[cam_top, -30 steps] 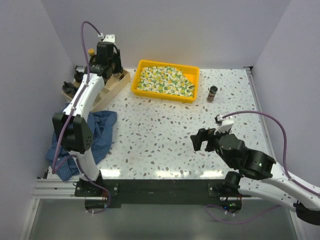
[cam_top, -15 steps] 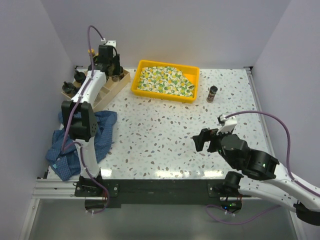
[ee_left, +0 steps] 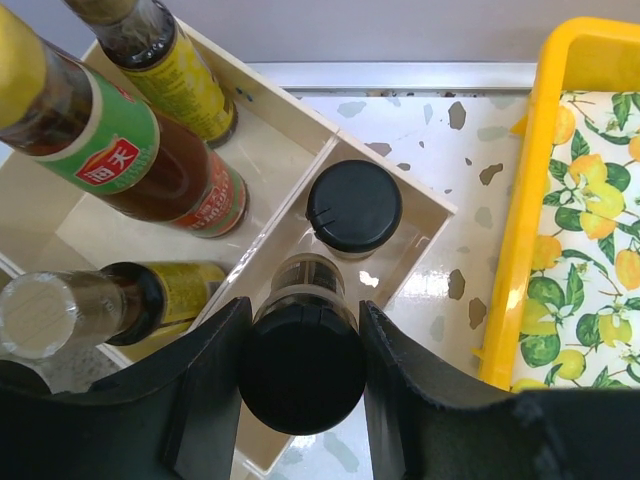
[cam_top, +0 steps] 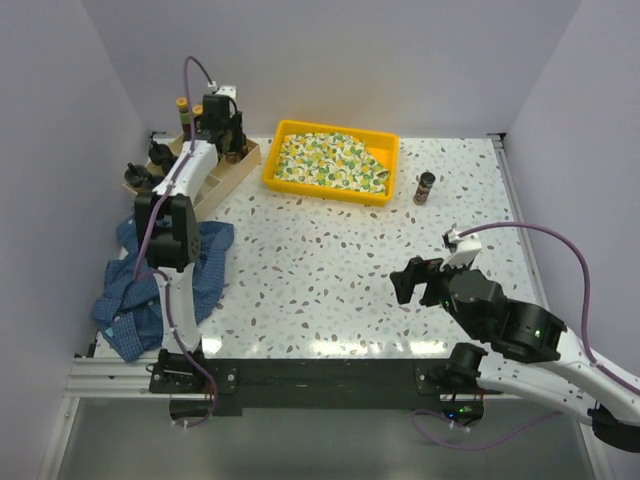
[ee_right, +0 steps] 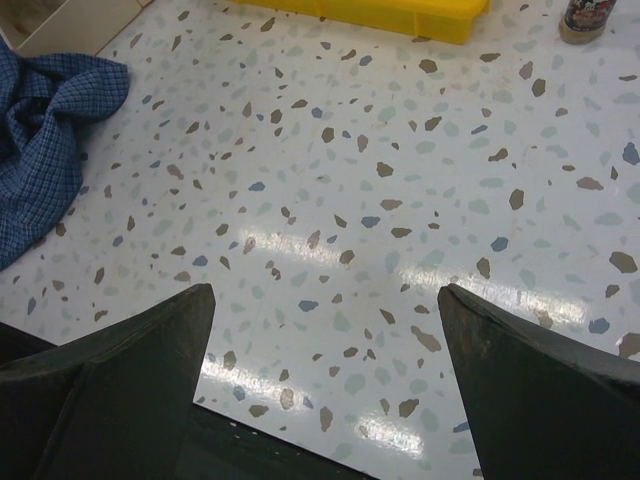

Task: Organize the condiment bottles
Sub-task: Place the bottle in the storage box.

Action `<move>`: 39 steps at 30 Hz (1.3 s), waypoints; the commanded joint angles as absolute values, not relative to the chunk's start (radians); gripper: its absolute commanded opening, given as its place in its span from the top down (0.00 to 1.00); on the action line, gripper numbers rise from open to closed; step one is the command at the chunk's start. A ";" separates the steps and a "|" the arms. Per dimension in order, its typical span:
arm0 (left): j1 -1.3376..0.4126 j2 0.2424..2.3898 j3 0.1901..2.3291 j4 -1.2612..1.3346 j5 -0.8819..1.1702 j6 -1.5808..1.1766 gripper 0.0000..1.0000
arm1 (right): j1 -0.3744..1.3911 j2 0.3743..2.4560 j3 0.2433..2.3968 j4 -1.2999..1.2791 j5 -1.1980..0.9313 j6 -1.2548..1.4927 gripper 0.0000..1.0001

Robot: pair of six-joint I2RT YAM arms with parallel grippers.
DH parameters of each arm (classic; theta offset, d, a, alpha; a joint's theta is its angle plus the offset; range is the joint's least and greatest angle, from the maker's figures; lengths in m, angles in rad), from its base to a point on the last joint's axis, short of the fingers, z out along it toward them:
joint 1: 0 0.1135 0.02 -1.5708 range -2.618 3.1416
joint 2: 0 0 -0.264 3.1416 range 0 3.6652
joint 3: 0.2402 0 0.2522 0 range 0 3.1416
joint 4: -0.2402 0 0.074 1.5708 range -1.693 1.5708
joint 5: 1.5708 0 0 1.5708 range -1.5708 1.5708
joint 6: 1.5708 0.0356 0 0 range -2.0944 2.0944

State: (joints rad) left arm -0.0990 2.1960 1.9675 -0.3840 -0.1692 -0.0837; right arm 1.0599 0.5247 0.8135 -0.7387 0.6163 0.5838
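My left gripper [cam_top: 224, 128] is at the back left over the pale wooden divided box [cam_top: 228, 177]. In the left wrist view it [ee_left: 300, 372] is shut on a black-capped brown spice jar [ee_left: 300, 365], held over the box's right compartment. A second black-capped jar [ee_left: 353, 205] stands in that compartment. Slim sauce bottles, one with a red and green label [ee_left: 150, 160] and one with a yellow label [ee_left: 185, 80], fill the neighbouring section. Squat bottles with black knobbed caps [cam_top: 137, 172] stand at the box's left end. One spice jar [cam_top: 425, 187] stands alone on the table, and shows in the right wrist view [ee_right: 590, 15]. My right gripper [cam_top: 415, 283] is open and empty above the table.
A yellow tray [cam_top: 325, 189] with a lemon-patterned cloth sits at the back centre, right of the box; its rim [ee_left: 520, 200] is close to my left fingers. A crumpled blue checked cloth [cam_top: 160, 285] lies at the front left, also in the right wrist view [ee_right: 45, 130].
My left arm has come down, keeping the jar over the box. My right gripper has drifted slightly right.
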 commanded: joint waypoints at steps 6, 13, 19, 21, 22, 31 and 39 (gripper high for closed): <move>-0.091 2.246 2.000 -0.281 -0.170 -0.045 0.83 | 1.062 0.528 0.864 -0.742 0.646 0.601 0.01; -0.091 2.264 1.997 -0.282 -0.170 -0.058 0.60 | 1.060 0.528 0.868 -0.744 0.653 0.603 0.01; -0.091 2.258 2.002 -0.298 -0.202 -0.069 0.33 | 1.060 0.526 0.868 -0.744 0.652 0.603 0.01; -0.091 2.252 2.005 -0.301 -0.204 -0.066 0.30 | 1.060 0.523 0.868 -0.744 0.650 0.604 0.01; -0.091 2.250 2.008 -0.305 -0.204 -0.064 0.29 | 1.060 0.525 0.868 -0.744 0.649 0.604 0.01; -0.091 2.160 2.033 -0.344 -0.163 -0.075 0.25 | 1.061 0.529 0.857 -0.729 0.620 0.607 0.01; -0.095 2.042 2.049 -0.373 -0.011 -0.135 0.21 | 1.061 0.535 0.824 -0.716 0.626 0.627 0.01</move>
State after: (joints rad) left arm -0.0986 2.1792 1.9800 -0.3866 -0.1154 -0.0868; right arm 1.0599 0.5320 0.8303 -0.7494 0.6128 0.6044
